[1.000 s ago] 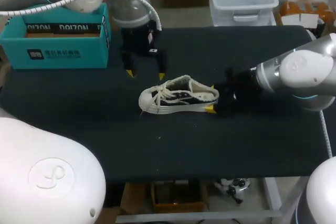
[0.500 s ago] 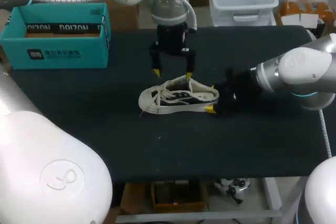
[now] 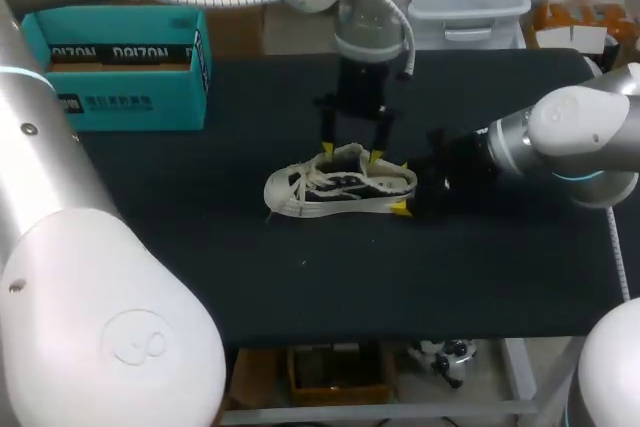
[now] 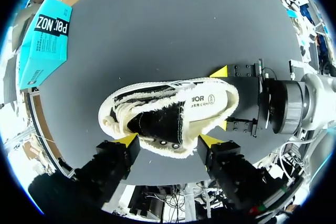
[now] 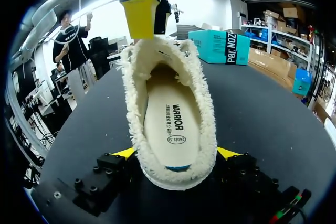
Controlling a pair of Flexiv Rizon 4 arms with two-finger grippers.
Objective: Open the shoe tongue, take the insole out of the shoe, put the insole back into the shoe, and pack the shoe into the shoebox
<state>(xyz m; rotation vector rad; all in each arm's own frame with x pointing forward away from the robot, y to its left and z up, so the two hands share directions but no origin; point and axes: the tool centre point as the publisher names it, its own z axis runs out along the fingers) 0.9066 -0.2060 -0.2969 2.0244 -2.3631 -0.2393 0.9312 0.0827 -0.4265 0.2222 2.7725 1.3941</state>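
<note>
A white and black shoe (image 3: 338, 185) with fleece lining lies on its sole at mid-table, toe pointing left. The right gripper (image 3: 402, 187) is shut on its heel (image 5: 176, 174), one yellow tip on each side. In the right wrist view the white insole (image 5: 170, 121) lies flat inside the shoe. My left gripper (image 3: 352, 154) hangs over the shoe's opening, open, with its tips flanking the black tongue (image 4: 157, 124) and the fleece edge. The teal shoebox (image 3: 110, 67) stands open at the back left.
The black table top (image 3: 300, 287) runs wide in front of the shoe and to its left. The left arm (image 3: 370, 27) comes down from behind, over the table's back middle.
My left arm has swung right from near the shoebox and come down over the shoe's opening, its fingers narrowing. The right gripper and the shoe have stayed put.
</note>
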